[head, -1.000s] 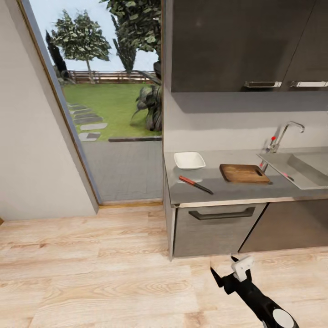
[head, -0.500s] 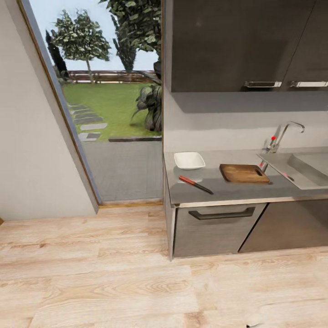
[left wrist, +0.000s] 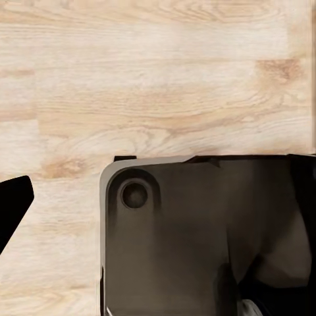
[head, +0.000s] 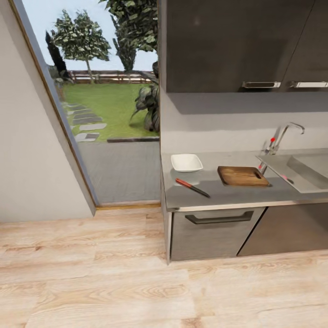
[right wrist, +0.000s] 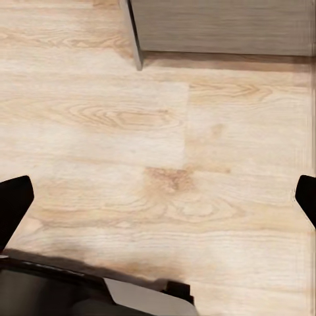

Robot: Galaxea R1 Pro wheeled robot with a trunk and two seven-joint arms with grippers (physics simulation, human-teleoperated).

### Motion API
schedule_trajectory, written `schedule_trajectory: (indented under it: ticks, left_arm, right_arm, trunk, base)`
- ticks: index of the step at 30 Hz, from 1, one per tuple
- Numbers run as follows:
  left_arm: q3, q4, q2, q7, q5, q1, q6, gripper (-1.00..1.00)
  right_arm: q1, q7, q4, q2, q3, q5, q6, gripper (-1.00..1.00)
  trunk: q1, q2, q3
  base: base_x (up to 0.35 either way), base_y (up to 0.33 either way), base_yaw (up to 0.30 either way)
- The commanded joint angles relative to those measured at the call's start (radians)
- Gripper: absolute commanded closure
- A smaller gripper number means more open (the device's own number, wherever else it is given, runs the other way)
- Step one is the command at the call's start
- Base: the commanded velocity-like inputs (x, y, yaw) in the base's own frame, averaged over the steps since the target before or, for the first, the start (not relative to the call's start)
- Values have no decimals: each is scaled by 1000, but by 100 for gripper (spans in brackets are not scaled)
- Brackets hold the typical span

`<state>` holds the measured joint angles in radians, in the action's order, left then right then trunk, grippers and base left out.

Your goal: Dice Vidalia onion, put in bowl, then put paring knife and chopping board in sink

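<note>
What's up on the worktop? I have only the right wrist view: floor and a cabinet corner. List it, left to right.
Observer: The head view shows, on the countertop, the bowl, the paring knife in front of it, then the chopping board, with the sink to the board's right.
Operator: Give me the knife's lie.
Observer: Diagonal, red handle toward the bowl, dark blade toward the counter's front edge, touching neither bowl nor board.
Operator: Report the left wrist view.
Observer: It looks down on the wooden floor and a dark part of the robot's body.
</note>
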<state>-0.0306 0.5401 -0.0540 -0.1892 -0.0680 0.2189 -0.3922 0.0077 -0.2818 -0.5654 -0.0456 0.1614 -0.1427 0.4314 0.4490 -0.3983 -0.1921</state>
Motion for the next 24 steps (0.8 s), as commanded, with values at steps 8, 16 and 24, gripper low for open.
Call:
schedule_trajectory:
  ticks: [8, 16, 24]
  left_arm:
    - [-3, 0, 0, -9, -7, 0, 1, -100]
    - [-3, -1, 0, -9, -7, 0, 1, -100]
    - [-3, -3, 0, -10, -7, 0, 1, -100]
  right_arm:
    - [0, -8, -1, 2, 6, -9, 2, -100]
    - [0, -10, -7, 8, 5, -8, 1, -100]
    - [0, -11, -12, 18, 4, -9, 0, -100]
  trunk:
    - [1, -2, -1]
    - [1, -2, -1]
    - [1, -2, -1]
  base:
    - [189, -258, 0]
    - [45, -307, 0]
    - [2, -318, 0]
